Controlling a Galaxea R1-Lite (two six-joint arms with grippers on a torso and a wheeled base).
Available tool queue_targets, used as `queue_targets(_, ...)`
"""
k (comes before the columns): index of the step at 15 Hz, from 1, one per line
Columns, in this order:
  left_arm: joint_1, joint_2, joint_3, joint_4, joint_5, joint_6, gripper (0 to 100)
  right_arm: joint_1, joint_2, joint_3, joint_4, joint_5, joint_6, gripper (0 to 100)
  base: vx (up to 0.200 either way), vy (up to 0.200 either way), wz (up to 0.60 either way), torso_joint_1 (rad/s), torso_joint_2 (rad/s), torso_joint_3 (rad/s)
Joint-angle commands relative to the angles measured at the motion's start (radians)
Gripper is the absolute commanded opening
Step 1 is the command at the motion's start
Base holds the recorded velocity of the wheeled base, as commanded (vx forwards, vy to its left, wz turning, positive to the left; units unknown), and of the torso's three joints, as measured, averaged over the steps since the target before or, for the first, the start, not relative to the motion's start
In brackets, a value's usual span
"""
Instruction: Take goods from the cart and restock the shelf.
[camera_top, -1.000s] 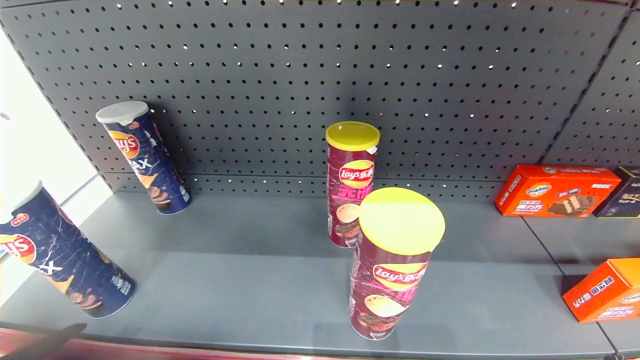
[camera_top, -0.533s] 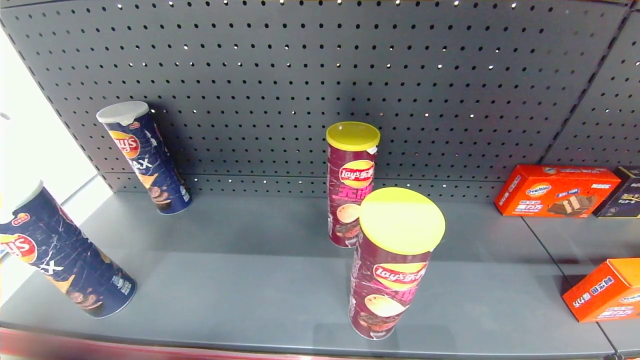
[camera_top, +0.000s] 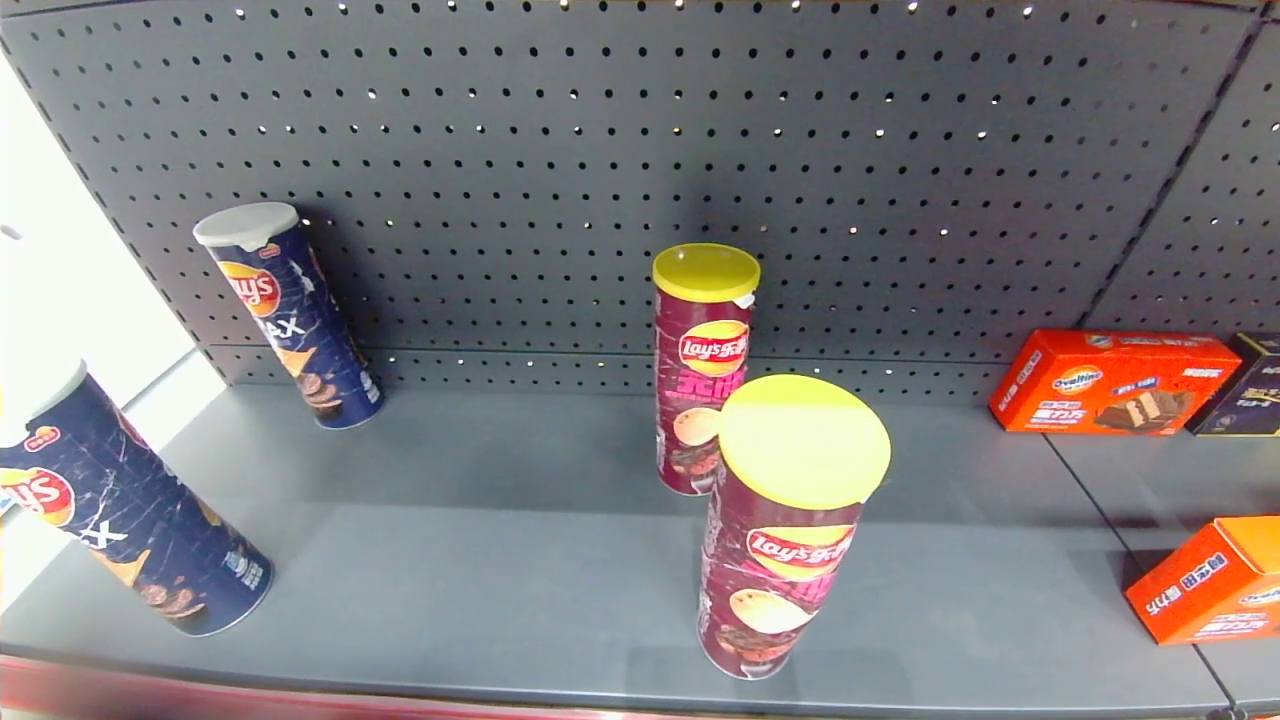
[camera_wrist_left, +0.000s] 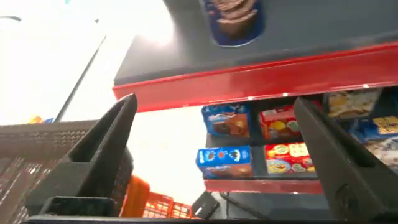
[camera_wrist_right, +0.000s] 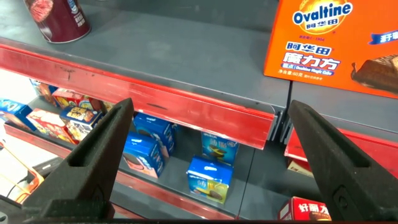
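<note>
**Both end effectors gaping wide, gripping nothing**

The left end effector (camera_wrist_left: 214, 158) is holding its two dark fingers (camera_wrist_left: 102, 155) spread wide apart, with nothing sitting between them. The right end effector (camera_wrist_right: 208, 162) is doing the same: its fingers (camera_wrist_right: 339, 155) are standing far apart and clasping nothing. Each pair is tapering from a broad base to a narrower tip, pointing forward from its wrist.

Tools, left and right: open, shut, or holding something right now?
Left tool: open, holding nothing.
Right tool: open, holding nothing.
</note>
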Motion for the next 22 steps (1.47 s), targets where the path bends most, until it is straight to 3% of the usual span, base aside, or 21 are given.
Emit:
queue_targets(1, 0.013, 0.048, -0.001, 0.001, 0.001, -0.003, 100, 0.000, 0.001, 0.000, 0.001, 0.001, 0.001, 100, 0.000, 0.000, 0.00, 0.000, 0.00, 0.000)
queue_targets(3, 0.011, 0.052, -0.001, 0.001, -0.002, 0.000, 100, 0.000, 0.001, 0.000, 0.001, 0.001, 0.001, 100, 0.000, 0.000, 0.00, 0.000, 0.00, 0.000)
queue_targets(5, -0.059, 0.011, -0.001, 0.002, -0.051, 0.000, 100, 0.000, 0.001, 0.000, 0.001, 0.001, -0.001, 100, 0.000, 0.000, 0.00, 0.000, 0.00, 0.000)
queue_targets(7, -0.105, 0.000, -0.001, 0.002, -0.053, -0.012, 100, 0.000, 0.001, 0.000, 0.000, 0.001, -0.001, 100, 0.000, 0.000, 0.00, 0.000, 0.00, 0.000)
queue_targets(9, -0.081, 0.000, -0.001, 0.002, -0.053, -0.026, 100, 0.000, 0.001, 0.000, 0.001, 0.001, 0.002, 100, 0.000, 0.000, 0.00, 0.000, 0.00, 0.000)
queue_targets(11, 0.014, 0.034, -0.001, 0.004, -0.053, -0.052, 100, 0.000, 0.001, 0.000, 0.001, 0.001, 0.002, 100, 0.000, 0.000, 0.00, 0.000, 0.00, 0.000)
queue_targets(12, 0.050, 0.107, 0.000, 0.004, -0.051, -0.093, 100, 0.000, 0.001, 0.000, 0.001, 0.001, 0.002, 100, 0.000, 0.000, 0.00, 0.000, 0.00, 0.000)
queue_targets(14, 0.123, 0.167, 0.003, 0.004, -0.053, -0.144, 100, 0.000, 0.001, 0.000, 0.001, 0.001, 0.002, 100, 0.000, 0.000, 0.00, 0.000, 0.00, 0.000)
queue_targets(16, 0.201, 0.175, 0.008, 0.001, -0.054, -0.224, 100, 0.000, 0.001, 0.000, 0.000, 0.001, 0.002, 100, 0.000, 0.000, 0.00, 0.000, 0.00, 0.000)
queue_targets(18, 0.191, 0.091, 0.014, -0.007, -0.054, -0.253, 100, 0.000, 0.001, 0.000, 0.001, 0.001, 0.002, 100, 0.000, 0.000, 0.00, 0.000, 0.00, 0.000)
queue_targets(19, 0.191, 0.097, 0.049, -0.071, -0.047, -0.314, 100, 0.000, 0.001, 0.000, 0.001, 0.001, 0.002, 100, 0.000, 0.000, 0.00, 0.000, 0.00, 0.000)
queue_targets(21, 0.191, 0.097, 0.102, -0.197, -0.062, -0.319, 100, 0.000, 0.001, 0.000, 0.001, 0.001, 0.002, 100, 0.000, 0.000, 0.00, 0.000, 0.00, 0.000)
queue_targets(22, 0.191, 0.097, 0.115, -0.232, -0.082, -0.303, 100, 0.000, 0.001, 0.000, 0.000, 0.001, 0.002, 100, 0.000, 0.000, 0.00, 0.000, 0.00, 0.000)
